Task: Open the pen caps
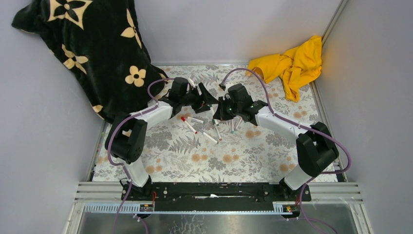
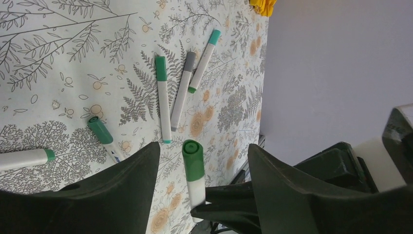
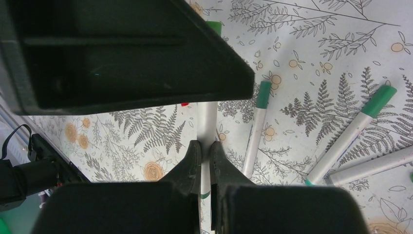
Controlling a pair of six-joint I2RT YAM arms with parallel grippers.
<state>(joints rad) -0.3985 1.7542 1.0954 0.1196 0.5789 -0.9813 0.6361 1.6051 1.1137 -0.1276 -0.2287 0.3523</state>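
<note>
The right fingers (image 3: 194,163) were pinched shut on the white barrel (image 3: 207,122) of one marker, holding it off the bench (image 2: 58,58) so that its green cap (image 2: 193,158) stood free between the left fingers (image 2: 146,168). Those stood partly open, one on either side of the cap and gripping nothing (a gap showed on both flanks in the left wrist view). The arrangement read as a two-armed pull: one arm anchored the barrel so the other could close on the cap and draw it off along the pen's axis, toward twelve o'clock in that view. The cap sat fully on, so the step looked barely begun. The loose markers (image 2: 163,97) lay flat on the bench, most at about twelve o'clock of the held cap, with one green-capped marker (image 2: 100,129) at ten o'clock. In the top view a red-capped marker (image 1: 187,124) lay at seven o'clock of the meeting fingers. These were likely waiting their turn, within short reach of both arms.
</note>
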